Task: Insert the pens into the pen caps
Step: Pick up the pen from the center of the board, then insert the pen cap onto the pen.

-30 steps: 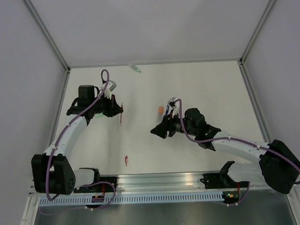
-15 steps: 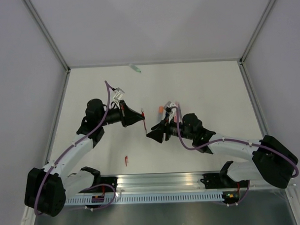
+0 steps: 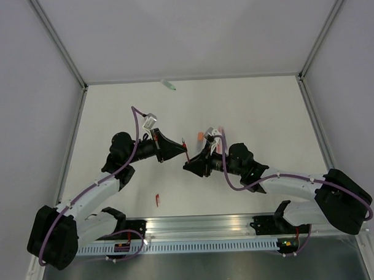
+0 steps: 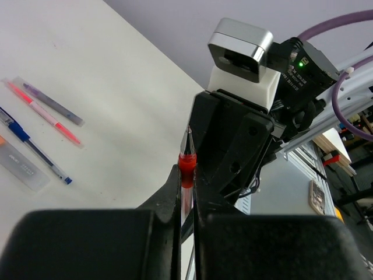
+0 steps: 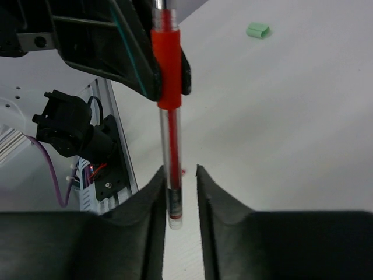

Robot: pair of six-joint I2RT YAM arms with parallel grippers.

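Left end effector [image 4: 186,182] is pressed together on the red pen [image 5: 169,76], pinching its barrel. The pen's up off the worktop [image 3: 260,113], right in the middle between the two arms. Right end effector [image 5: 179,170] has its fingers spread either side of the pen's clear end, with a sliver of gap showing on one side. A mint green cap [image 5: 257,30] lies alone out at 12 o'clock by the far edge, and a blue pen [image 4: 36,153] rests flat on the worktop

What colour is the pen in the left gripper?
The pen is red, clearest in the right wrist view.
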